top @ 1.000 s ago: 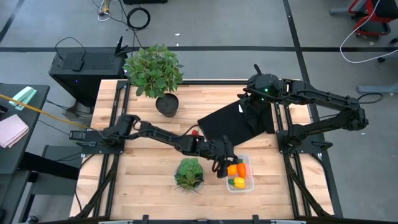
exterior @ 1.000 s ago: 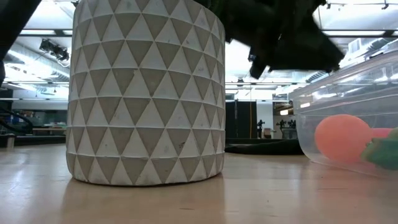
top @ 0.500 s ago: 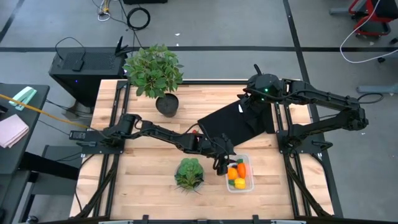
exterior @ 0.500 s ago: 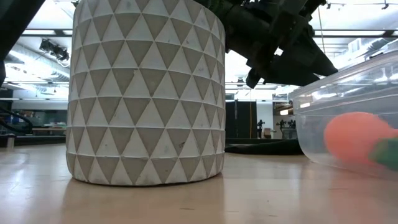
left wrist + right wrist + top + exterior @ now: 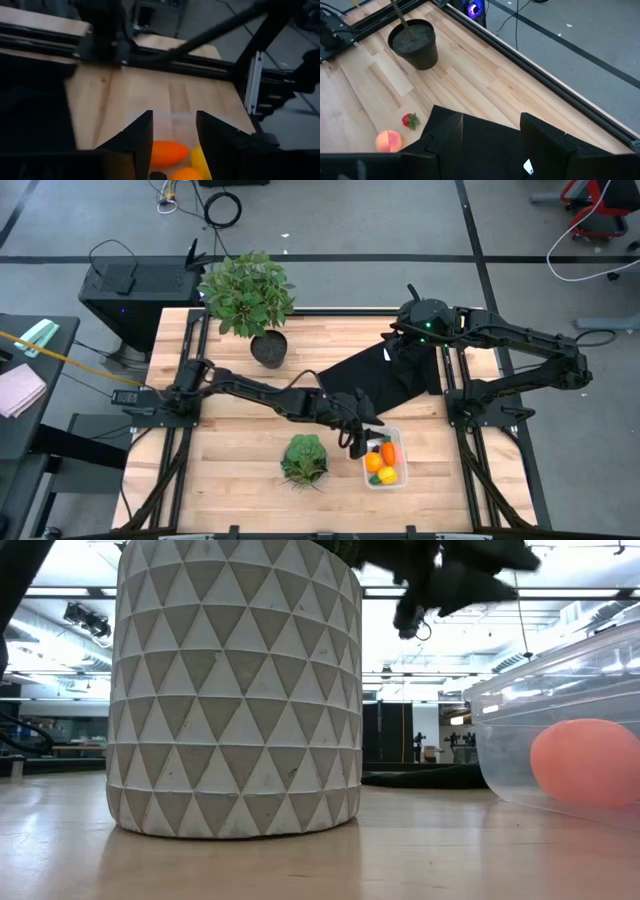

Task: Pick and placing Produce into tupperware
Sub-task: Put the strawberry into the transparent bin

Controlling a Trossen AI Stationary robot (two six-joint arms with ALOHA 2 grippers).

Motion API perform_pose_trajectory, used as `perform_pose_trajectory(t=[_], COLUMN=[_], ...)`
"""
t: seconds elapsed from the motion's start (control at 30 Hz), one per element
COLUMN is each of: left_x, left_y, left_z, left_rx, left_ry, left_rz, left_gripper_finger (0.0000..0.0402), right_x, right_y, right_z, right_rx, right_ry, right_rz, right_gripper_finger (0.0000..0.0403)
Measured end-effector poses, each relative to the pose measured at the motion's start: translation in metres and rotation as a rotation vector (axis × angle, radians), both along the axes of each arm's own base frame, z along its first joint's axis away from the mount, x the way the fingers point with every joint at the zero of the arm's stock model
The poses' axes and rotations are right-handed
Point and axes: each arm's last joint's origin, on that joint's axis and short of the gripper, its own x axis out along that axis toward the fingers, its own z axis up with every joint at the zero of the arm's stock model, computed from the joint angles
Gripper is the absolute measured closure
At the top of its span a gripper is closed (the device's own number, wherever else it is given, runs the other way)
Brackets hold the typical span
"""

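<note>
From where I stand, everything turns on the clear tupperware [image 5: 385, 461] near the front edge of the table, just to the right of the lettuce head [image 5: 304, 459]. The left gripper [image 5: 357, 442] hangs at the box's left rim, a little above it, its fingers [image 5: 134, 145] parted by a moderate gap with nothing between them; through that gap its wrist camera looks down on an orange carrot [image 5: 168, 152], a yellow piece [image 5: 201, 161] and an orange ball [image 5: 186, 174] already lying inside the box. In the low view a pale peach-coloured ball [image 5: 586, 760] sits behind a clear wall [image 5: 560, 690] there too. Not everything is packed, I'd say: behind and to the left of the tupperware, left of the black cloth sheet [image 5: 375, 383], a red strawberry-like piece [image 5: 409, 120] and another peach ball [image 5: 388, 141] lie on the bare wood near the dark plant pot [image 5: 413, 43]. The right gripper [image 5: 412, 348] waits over the far side of that cloth, fingers [image 5: 449, 133] apart and empty. To do this step well, the left arm should lift straight clear of the rim so it doesn't nudge the light box, then swing left toward the strawberry, spread wider for the ball, and come down vertically on these small, rollable pieces.
</note>
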Motion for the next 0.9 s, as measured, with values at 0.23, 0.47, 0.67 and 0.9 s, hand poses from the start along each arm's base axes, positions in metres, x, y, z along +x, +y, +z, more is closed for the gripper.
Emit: perform_pose_trajectory(t=[0.23,0.47,0.67,0.9], left_x=[-0.029,-0.077,-0.120,-0.166], left_y=[-0.006,-0.023,-0.032,-0.041], left_z=[0.047,0.098,0.117,0.124], left_rx=[0.057,0.137,0.168,0.109], left_ry=[-0.007,0.000,0.081,0.001], left_rz=[0.117,0.272,0.424,0.628], left_gripper_finger=[0.0273,0.0294,0.0299,0.0304], right_x=[0.000,0.002,0.015,0.049], right_y=[0.000,0.001,0.000,-0.007], right_z=[0.000,-0.001,-0.007,-0.031], right_rx=[-0.007,0.016,0.038,0.058], right_ry=[0.007,0.004,0.027,0.094], right_rz=[0.014,0.066,0.168,0.273], right_gripper_finger=[0.0198,0.0198,0.0198,0.0198])
